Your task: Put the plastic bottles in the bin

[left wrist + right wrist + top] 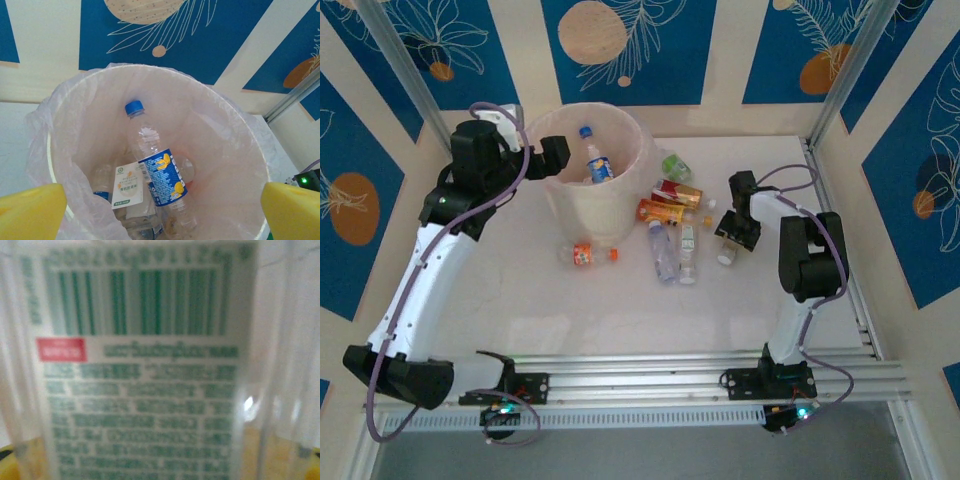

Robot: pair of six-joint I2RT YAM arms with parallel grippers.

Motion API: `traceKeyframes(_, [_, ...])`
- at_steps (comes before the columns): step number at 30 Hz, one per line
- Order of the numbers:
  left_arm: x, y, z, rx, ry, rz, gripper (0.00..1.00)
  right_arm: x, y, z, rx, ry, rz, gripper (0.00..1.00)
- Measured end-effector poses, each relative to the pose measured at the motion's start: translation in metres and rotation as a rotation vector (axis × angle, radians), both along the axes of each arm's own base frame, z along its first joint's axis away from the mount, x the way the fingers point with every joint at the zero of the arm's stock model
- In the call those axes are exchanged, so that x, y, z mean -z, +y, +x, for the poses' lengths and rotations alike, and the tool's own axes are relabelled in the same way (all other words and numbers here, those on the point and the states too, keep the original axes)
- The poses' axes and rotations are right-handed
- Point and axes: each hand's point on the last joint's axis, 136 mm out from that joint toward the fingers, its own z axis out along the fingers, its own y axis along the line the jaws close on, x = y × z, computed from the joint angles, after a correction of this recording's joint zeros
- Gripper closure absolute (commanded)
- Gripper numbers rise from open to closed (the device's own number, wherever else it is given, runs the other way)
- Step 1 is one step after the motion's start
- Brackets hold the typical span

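The bin point(632, 135) stands at the back left, a pale bucket with a thin liner point(75, 130). A clear bottle with a blue label and blue cap point(597, 160) point(160, 175) leans inside it, on top of other clear bottles. My left gripper point(560, 157) point(162, 215) hangs open over the bin's left rim, with nothing between its yellow fingertips point(30, 210). My right gripper point(732, 240) point(160, 465) is down around a small pale bottle point(725, 252). Its green-printed label point(140, 365) sits blurred and very close between the jaws. How tightly they grip it is unclear.
Loose bottles lie right of the bin: an orange one point(585, 254) in front, an orange point(660, 212), a red point(677, 192) and a green one point(675, 165), and two clear ones point(663, 250) point(688, 252). A metal rail point(850, 290) runs along the table's right edge.
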Motion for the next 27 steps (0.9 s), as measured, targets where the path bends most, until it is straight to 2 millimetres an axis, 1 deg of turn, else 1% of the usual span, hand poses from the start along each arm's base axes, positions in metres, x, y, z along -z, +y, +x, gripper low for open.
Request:
traceKeyframes(1, [0.001,-0.001,0.001,0.002,0.003,0.000,0.00,0.000,0.000,0.000,-0.005,-0.004,-0.004,0.49])
traceKeyframes(3, [0.000,-0.003,0.002,0.014,0.006,-0.003,0.00,-0.001,0.002,-0.001,-0.019,-0.012,-0.011,0.50])
traceKeyframes(5, [0.000,-0.006,0.003,0.028,0.007,-0.008,0.00,-0.005,0.005,-0.005,-0.038,-0.022,-0.016,0.51])
traceKeyframes(8, [-0.001,-0.011,0.004,0.050,0.010,-0.015,0.01,-0.025,0.010,-0.007,-0.072,-0.070,-0.024,0.52])
traceKeyframes(11, [0.000,-0.014,0.003,0.070,0.014,-0.021,0.00,-0.064,0.018,-0.005,-0.113,-0.177,-0.030,0.53])
traceKeyframes(15, [-0.001,-0.019,0.001,0.100,0.015,-0.034,0.00,-0.125,0.031,-0.005,-0.179,-0.358,-0.028,0.54])
traceKeyframes(16, [-0.002,-0.021,0.000,0.111,0.014,-0.039,0.00,-0.141,0.036,-0.007,-0.200,-0.408,-0.025,0.54])
traceKeyframes(20, [-0.005,-0.033,0.000,0.162,0.014,-0.061,0.00,-0.188,0.058,-0.022,-0.302,-0.577,-0.008,0.55])
traceKeyframes(23, [-0.009,-0.052,-0.002,0.225,0.009,-0.072,0.00,-0.218,0.075,-0.034,-0.378,-0.693,0.011,0.55])
traceKeyframes(25, [-0.014,-0.071,-0.006,0.285,0.005,-0.078,0.00,-0.237,0.086,-0.042,-0.422,-0.769,0.025,0.55])
traceKeyframes(27, [-0.019,-0.094,-0.012,0.352,-0.003,-0.083,0.00,-0.252,0.095,-0.048,-0.460,-0.830,0.036,0.55])
